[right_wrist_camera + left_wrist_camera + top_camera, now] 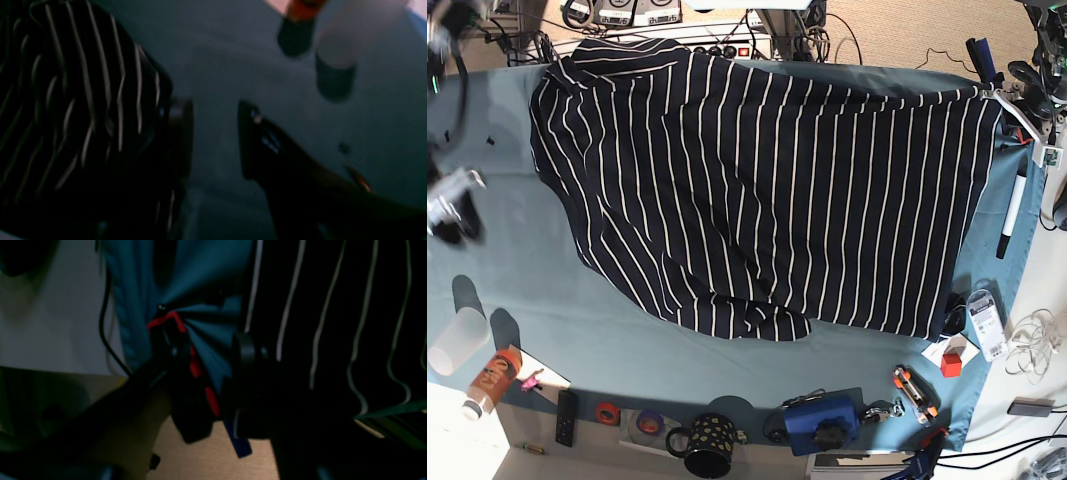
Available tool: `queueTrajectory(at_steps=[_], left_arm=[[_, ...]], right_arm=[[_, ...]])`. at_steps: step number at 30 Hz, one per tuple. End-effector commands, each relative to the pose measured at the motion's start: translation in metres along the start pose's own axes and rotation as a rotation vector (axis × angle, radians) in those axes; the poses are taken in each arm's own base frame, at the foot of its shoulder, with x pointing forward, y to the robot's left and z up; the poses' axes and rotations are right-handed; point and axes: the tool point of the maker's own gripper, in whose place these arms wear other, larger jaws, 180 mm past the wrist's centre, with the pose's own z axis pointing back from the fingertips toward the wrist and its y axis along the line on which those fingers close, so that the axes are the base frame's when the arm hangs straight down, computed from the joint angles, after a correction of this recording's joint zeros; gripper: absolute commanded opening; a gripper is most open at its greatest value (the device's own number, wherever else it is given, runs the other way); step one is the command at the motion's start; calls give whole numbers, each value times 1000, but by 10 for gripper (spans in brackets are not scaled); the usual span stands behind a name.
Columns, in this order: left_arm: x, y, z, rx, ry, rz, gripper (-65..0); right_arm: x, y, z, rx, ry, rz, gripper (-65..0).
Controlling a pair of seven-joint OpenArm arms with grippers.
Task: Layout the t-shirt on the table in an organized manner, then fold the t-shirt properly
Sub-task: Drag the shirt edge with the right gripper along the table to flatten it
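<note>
From my seat the step in hand reads as the laying-out, with no fold started. In the right wrist view my right gripper [215, 140] stands with its jaws apart and only the teal table [233, 56] showing between them, the t-shirt [76, 100] bunched just beside the one finger and not between the two; in the base view that arm sits blurred at the picture's left edge [452, 205], apart from the cloth. My left gripper [206, 373] is harder to read; the view is dark, the fingers show with a gap, and teal fabric gathers in pleats toward them, so it may be pinching the table cover and not the shirt; I cannot tell whether it is clamped. In the base view that arm is at the top-right corner by the shirt's edge [1017, 95].

To do this well, I judge I should hold shirt fabric only, free the table cloth if it is caught, and draw the two ends apart evenly until the rumpled lower edge lies flat.

The t-shirt lies spread across the middle and far part of the table; its long axis runs left to right across the base view, slightly tilted, the stripes crossing it; the bunched, rounded end lies toward the picture's left, the straight edge toward the right; which end is the collar I cannot tell.
</note>
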Motion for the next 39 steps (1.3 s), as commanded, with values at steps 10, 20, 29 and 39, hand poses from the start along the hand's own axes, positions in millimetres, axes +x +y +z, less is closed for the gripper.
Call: queueTrajectory(at_steps=[10, 20, 29, 39], left_arm=[[5, 7, 4, 20, -11, -11, -430], [5, 7, 4, 19, -11, -11, -430], [5, 7, 4, 20, -11, -11, -430], [5, 7, 4, 20, -10, -11, -430]], right_arm=[[12, 6, -114, 159, 110, -116, -424], [-25, 83, -179, 322, 331, -127, -424], [-43, 103, -186, 330, 433, -53, -600], [-6, 19, -190, -39, 239, -27, -650]])
